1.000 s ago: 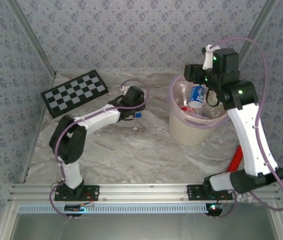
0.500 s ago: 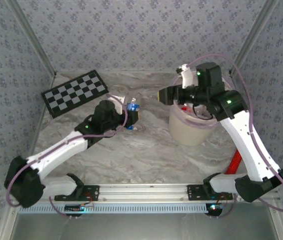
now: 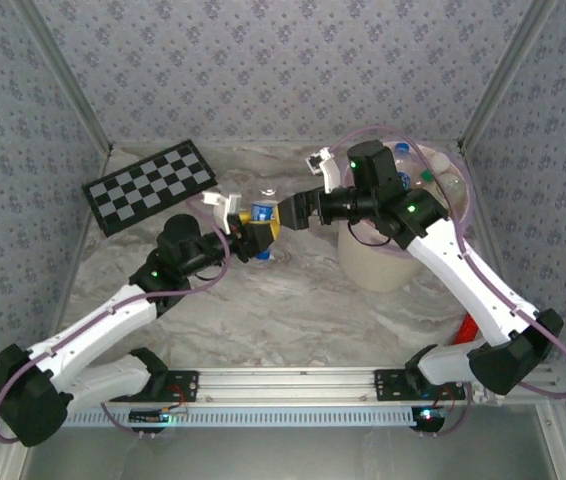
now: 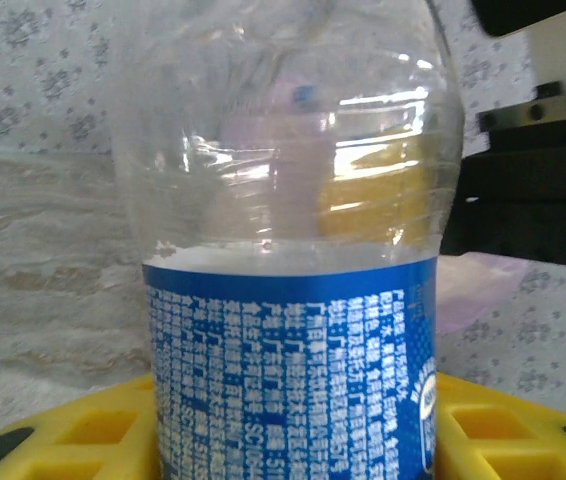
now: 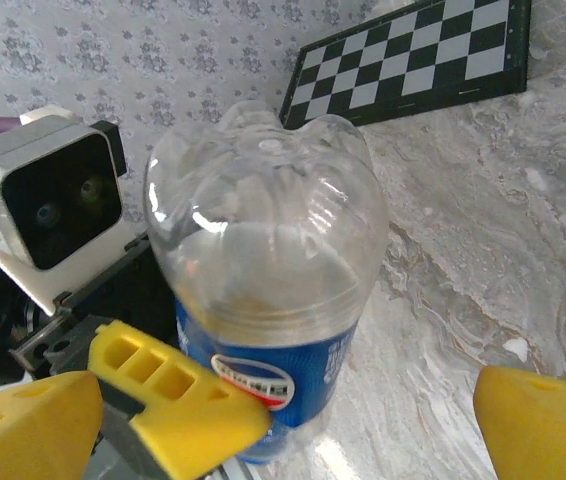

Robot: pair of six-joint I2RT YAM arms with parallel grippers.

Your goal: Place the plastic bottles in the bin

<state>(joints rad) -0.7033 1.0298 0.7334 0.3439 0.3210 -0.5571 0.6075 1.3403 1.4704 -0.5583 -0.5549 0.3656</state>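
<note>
One bottle (image 3: 261,215) hangs between checkerboard (image 3: 149,186) and bin (image 3: 373,265).

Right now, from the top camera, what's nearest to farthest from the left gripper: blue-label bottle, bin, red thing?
1. Blue-label bottle, in the left gripper.
2. Bin, off to the right.
3. Red thing, far right, near edge.

The bottle (image 3: 260,213) sits in the left tool (image 3: 260,236) near the middle of the tabletop (image 3: 273,305), the right tool (image 3: 291,212) just right of it. Further right stands the bin (image 3: 375,268) with other bottles (image 3: 441,172) inside; the checkerboard (image 3: 148,185) lies far left.
</note>
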